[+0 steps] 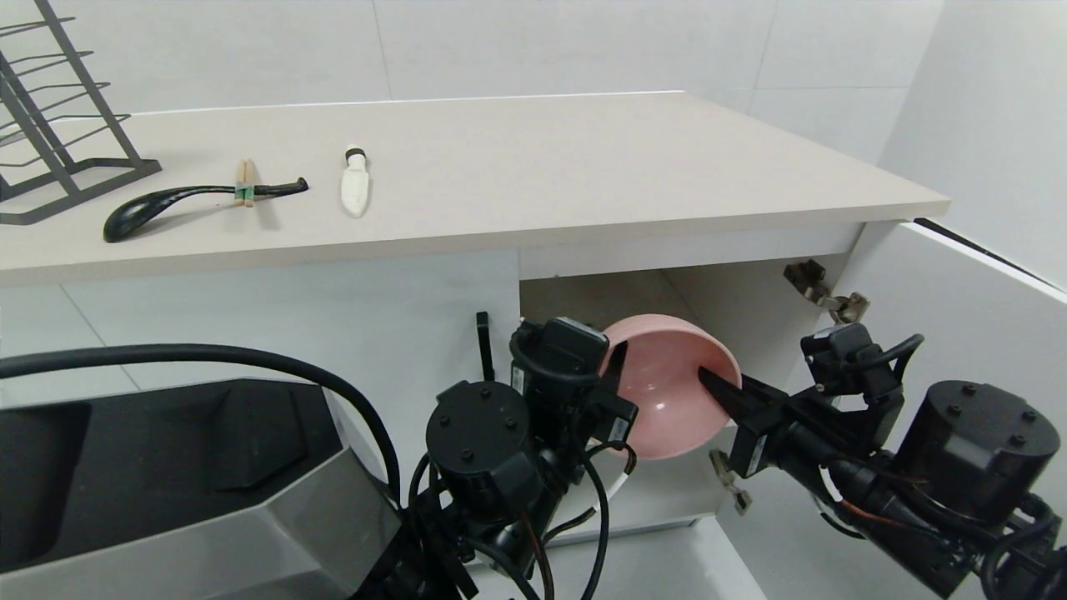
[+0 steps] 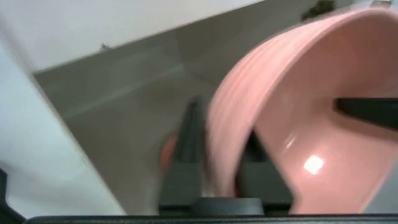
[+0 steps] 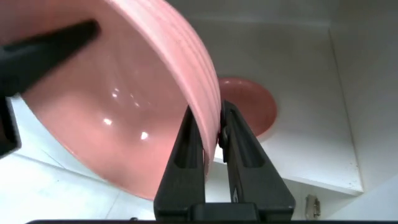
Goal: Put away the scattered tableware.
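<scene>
Right wrist view: plate (image 3: 252,113) beyond clamped bowl (image 3: 112,106) | head view: ladle (image 1: 158,204)

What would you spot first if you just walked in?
A big pink bowl jumps out, tilted at the open cupboard under the counter, its rim pinched by the right gripper while the left gripper opens around it. Up on the counter lie a black ladle and a white spoon.
</scene>
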Controlling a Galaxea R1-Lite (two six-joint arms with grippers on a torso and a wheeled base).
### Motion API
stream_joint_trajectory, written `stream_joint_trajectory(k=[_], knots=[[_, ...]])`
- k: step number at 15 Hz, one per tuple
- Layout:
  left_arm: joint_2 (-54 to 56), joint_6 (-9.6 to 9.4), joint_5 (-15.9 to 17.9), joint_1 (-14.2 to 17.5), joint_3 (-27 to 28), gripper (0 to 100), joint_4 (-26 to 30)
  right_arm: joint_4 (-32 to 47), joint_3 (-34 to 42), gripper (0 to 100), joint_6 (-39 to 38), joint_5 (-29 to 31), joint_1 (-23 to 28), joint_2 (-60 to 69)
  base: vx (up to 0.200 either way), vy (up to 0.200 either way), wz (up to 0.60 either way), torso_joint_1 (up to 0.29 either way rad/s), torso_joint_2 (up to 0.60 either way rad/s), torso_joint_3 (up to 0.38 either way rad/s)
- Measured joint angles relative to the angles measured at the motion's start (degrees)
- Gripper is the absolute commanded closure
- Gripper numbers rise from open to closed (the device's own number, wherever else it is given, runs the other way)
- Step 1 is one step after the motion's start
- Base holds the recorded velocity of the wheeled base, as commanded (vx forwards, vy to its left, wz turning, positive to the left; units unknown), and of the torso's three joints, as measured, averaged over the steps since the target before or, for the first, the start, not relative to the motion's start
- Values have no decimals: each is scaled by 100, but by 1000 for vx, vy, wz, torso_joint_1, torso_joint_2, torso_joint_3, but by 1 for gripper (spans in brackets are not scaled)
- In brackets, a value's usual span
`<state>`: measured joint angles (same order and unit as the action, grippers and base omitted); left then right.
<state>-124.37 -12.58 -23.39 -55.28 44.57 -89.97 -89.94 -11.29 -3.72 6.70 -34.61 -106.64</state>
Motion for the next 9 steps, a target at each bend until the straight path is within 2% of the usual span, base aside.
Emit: stream_joint_trajectory(k=[6,7,9], knots=[[152,51,11,-179,-345,0,2,2,-11,100,-5,5,132,-7,0,0,0,0,0,0],[251,112,35,-249,-529,0,5,0,-12,100,-5,10,167,-9,0,0,0,0,0,0],[544,424,345,-354,-987,0,5,-2,-1,100,-5,11,211,-16,0,0,0,0,0,0]])
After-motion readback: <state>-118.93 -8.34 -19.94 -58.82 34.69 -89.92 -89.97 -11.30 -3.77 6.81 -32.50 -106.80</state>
